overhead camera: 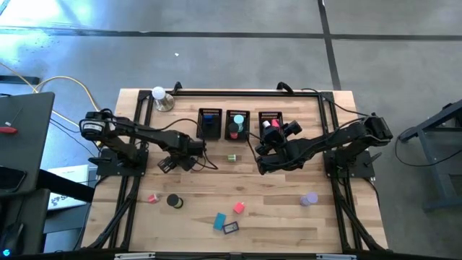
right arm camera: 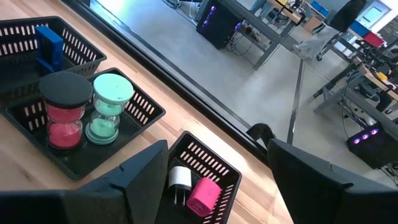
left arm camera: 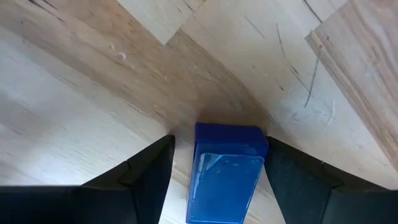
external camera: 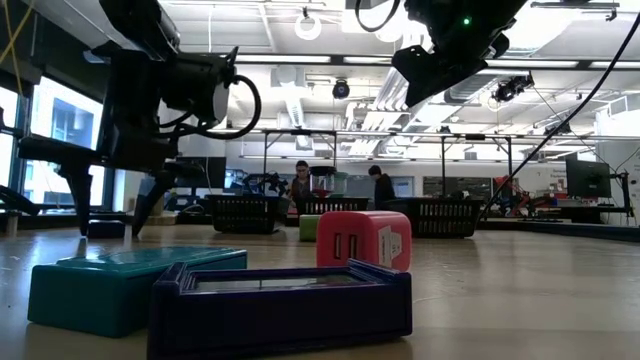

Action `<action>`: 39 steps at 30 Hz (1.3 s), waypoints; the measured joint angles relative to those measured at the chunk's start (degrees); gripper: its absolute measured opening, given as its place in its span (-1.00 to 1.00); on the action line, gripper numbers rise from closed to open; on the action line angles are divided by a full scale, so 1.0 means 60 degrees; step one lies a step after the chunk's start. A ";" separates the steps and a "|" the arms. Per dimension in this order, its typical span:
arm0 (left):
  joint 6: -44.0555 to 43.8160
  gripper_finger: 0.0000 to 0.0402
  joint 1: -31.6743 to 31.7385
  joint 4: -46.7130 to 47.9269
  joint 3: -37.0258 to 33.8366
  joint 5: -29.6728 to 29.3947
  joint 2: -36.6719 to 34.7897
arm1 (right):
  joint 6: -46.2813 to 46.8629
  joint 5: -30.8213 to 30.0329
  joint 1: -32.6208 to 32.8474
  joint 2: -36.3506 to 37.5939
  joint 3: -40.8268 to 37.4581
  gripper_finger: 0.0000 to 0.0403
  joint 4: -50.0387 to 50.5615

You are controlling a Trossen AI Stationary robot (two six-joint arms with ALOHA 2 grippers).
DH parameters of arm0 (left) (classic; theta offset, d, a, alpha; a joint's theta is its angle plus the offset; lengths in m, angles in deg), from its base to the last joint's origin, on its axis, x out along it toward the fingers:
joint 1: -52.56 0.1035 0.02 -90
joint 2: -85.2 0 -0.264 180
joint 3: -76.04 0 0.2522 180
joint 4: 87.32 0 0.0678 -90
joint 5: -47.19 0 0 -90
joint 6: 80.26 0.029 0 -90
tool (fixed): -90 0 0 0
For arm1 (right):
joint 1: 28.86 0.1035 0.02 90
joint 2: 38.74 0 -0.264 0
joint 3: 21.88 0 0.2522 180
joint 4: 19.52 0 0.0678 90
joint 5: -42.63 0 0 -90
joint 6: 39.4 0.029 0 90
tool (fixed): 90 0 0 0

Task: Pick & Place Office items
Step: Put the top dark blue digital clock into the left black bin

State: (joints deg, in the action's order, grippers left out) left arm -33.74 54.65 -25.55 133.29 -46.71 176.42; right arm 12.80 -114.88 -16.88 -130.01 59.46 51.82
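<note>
Left wrist view: left gripper [left arm camera: 227,186] jaws open, straddling small blue rectangular plastic block [left arm camera: 226,174] on wooden table [left arm camera: 93,93]. Right gripper [right arm camera: 214,186] jaws open above black mesh bins [right arm camera: 205,163] near far edge.

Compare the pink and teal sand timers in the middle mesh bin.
The pink sand timer has black end caps; the teal sand timer has teal caps. The pink one's top cap looks wider. Both stand upright, side by side in the middle black mesh bin.
</note>
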 joint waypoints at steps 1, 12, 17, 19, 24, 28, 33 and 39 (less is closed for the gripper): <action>-0.0004 0.14 -0.0032 -0.0007 -0.0003 -0.0018 0.0004 | 0.0000 -0.0004 0.0000 0.0000 0.0000 0.32 -0.0004; -0.0220 -0.29 -0.0415 0.0102 0.0000 -0.0246 -0.0041 | 0.0000 -0.0044 0.0000 0.0000 0.0001 0.32 -0.0003; -0.0370 -0.29 -0.0641 0.0138 0.0040 -0.0591 -0.0692 | 0.0000 0.0011 0.0000 0.0000 -0.0002 0.32 -0.0004; -0.0486 -0.29 -0.0699 0.0392 0.0060 -0.0566 -0.1155 | 0.0000 0.0011 0.0000 0.0000 -0.0002 0.32 -0.0004; -0.1184 -0.29 -0.0806 -0.0229 0.0319 -0.0639 -0.2828 | 0.0002 0.0005 -0.0004 0.0000 -0.0002 0.32 -0.0004; -0.2201 -0.29 -0.0703 -0.1854 0.0331 -0.0660 -0.4451 | 0.0000 0.0015 -0.0004 0.0000 -0.0002 0.32 -0.0007; -0.2599 -0.29 -0.0108 -0.4146 0.0323 0.0372 -0.5802 | 0.0002 0.0026 -0.0004 -0.0002 -0.0002 0.32 -0.0007; -0.3243 -0.29 0.1106 -0.7262 -0.0677 0.1453 -0.5906 | 0.0004 0.0029 0.0000 -0.0004 -0.0005 0.32 -0.0010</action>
State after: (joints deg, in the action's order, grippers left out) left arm -53.19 61.29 -69.13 129.23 -37.99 140.98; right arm 12.82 -114.70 -16.88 -130.03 59.43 51.76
